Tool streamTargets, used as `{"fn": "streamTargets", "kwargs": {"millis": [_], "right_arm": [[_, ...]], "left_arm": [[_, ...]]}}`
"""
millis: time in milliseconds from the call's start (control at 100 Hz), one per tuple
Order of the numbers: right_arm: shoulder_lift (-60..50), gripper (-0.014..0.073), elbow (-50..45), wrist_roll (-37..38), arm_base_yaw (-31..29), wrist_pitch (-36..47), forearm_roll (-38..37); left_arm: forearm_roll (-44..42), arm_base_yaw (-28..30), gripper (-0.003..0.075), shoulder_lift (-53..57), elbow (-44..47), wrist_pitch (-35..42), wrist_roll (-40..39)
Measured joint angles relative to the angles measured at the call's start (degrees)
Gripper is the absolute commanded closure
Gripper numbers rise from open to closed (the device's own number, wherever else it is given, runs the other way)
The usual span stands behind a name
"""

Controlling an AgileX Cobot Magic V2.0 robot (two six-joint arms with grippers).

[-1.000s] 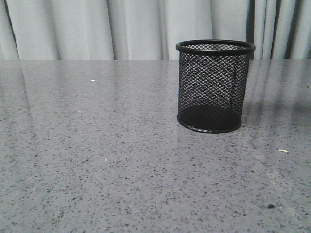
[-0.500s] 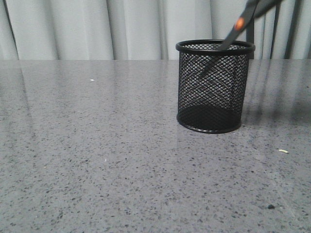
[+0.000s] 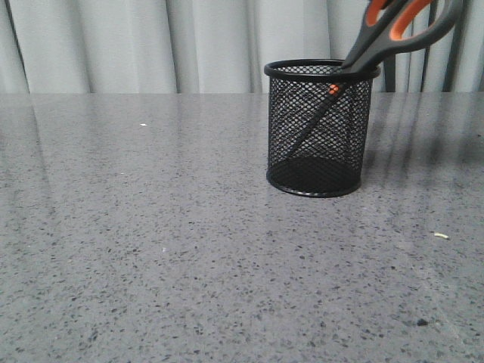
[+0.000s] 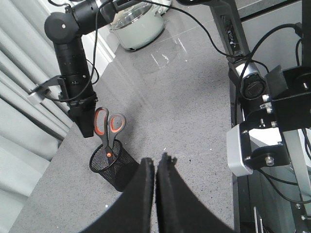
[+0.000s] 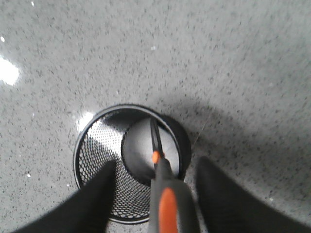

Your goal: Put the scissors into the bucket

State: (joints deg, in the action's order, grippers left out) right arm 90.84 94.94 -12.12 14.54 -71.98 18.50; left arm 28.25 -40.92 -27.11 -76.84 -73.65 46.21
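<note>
The black mesh bucket (image 3: pixel 318 128) stands upright on the grey table, right of the middle. The scissors (image 3: pixel 401 30) lean in it with the blades down inside and the grey and orange handles sticking out over the right of the rim. In the right wrist view my right gripper (image 5: pixel 156 162) is open. Its fingers (image 5: pixel 97 199) stand apart on either side of the scissors' handle (image 5: pixel 167 204), above the bucket (image 5: pixel 97 145), without touching it. In the left wrist view my left gripper (image 4: pixel 155 162) is shut and empty, away from the bucket (image 4: pixel 114 167) and scissors (image 4: pixel 109 126).
A grey curtain (image 3: pixel 151 45) hangs behind the table's far edge. A pot with a glass lid (image 4: pixel 138 26) stands far off on the table. The robot's frame and cables (image 4: pixel 272 97) run along the table's edge.
The scissors came in from the upper right and have sunk blades-first into the bucket. The bucket has shifted a little to the left.
</note>
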Motion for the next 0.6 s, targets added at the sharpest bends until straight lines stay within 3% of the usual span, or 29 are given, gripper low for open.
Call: {"fn": "streamTargets", "kwargs": {"millis": [150,230,300,400,600], "right_arm": [[0.11,0.0069,7.29,0.00,0.00,-0.19,-3.42],[0.01,0.0145,13.37,0.00,0.00,-0.25,-5.32],[-0.66,0.0328,18.58,-0.03,0.00,-0.25,-5.83],[-3.68,0.0669,22.00,-0.14,0.00,-0.25,-4.26],[-16.90,0.0648,12.73,-0.41,0.00,-0.48,-2.35]], "left_arm": [[0.00,0.00,0.0740,0.00,0.00,0.41,0.00],[0.00,0.00,0.0740,0.00,0.61,3.18,0.00],[0.00,0.00,0.0740,0.12,2.00,7.30,0.00],[-0.64,0.00,0.0740,1.09,6.17,14.00,0.00],[-1.39,0.00,0.0740,6.46,23.27,29.29,-0.10]]}}
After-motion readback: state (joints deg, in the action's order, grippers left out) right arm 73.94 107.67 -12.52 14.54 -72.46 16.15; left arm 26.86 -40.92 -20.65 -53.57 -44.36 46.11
